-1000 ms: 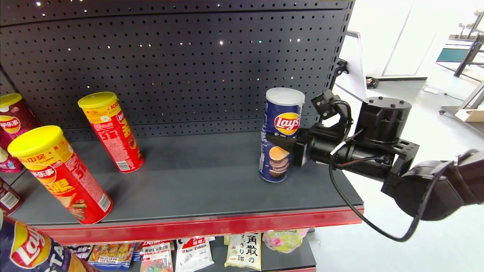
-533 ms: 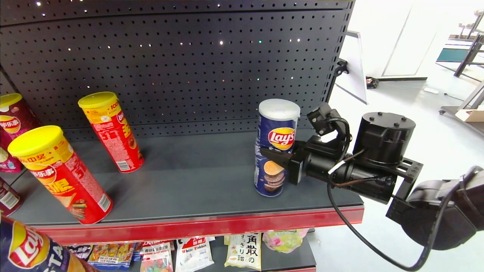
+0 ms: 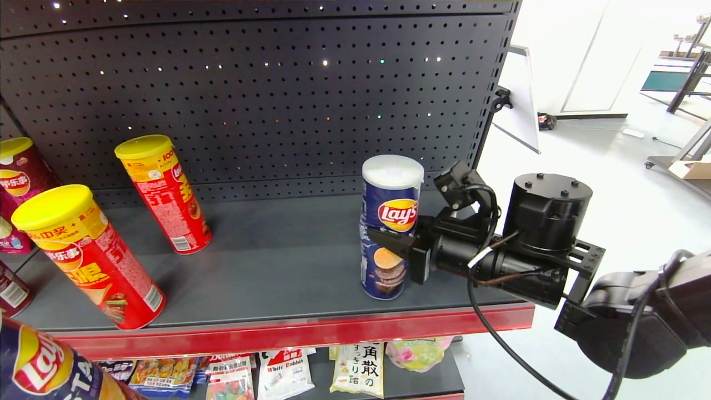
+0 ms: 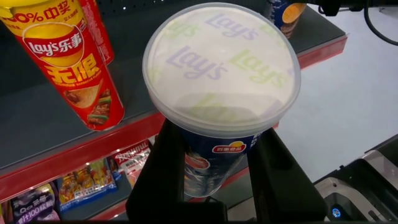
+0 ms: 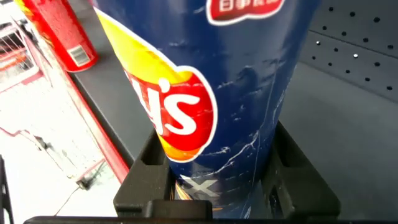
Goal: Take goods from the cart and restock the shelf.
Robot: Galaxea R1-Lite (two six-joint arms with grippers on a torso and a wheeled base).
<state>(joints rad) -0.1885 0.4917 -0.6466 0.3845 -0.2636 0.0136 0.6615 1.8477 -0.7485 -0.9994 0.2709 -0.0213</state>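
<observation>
A blue chip can (image 3: 389, 222) with a white lid stands upright near the front right of the grey shelf (image 3: 278, 261). My right gripper (image 3: 397, 244) is shut on its middle from the right. The same blue can (image 5: 217, 93) sits between the right gripper's black fingers (image 5: 149, 171) in the right wrist view. A second blue can (image 4: 221, 68) is held upright in my left gripper (image 4: 217, 158), shut on its body below the shelf's front edge. That second can (image 3: 39, 366) also shows at the head view's lower left corner.
Two red cans with yellow lids (image 3: 83, 255) (image 3: 164, 194) and a maroon can (image 3: 19, 172) stand on the shelf's left part. A pegboard wall (image 3: 266, 100) backs the shelf. Free room lies mid-shelf. Snack bags (image 3: 350, 366) fill the shelf below the red lip (image 3: 289, 333).
My right arm has carried the blue can left and toward the shelf's front edge, lowering it. The left gripper's can has stayed put.
</observation>
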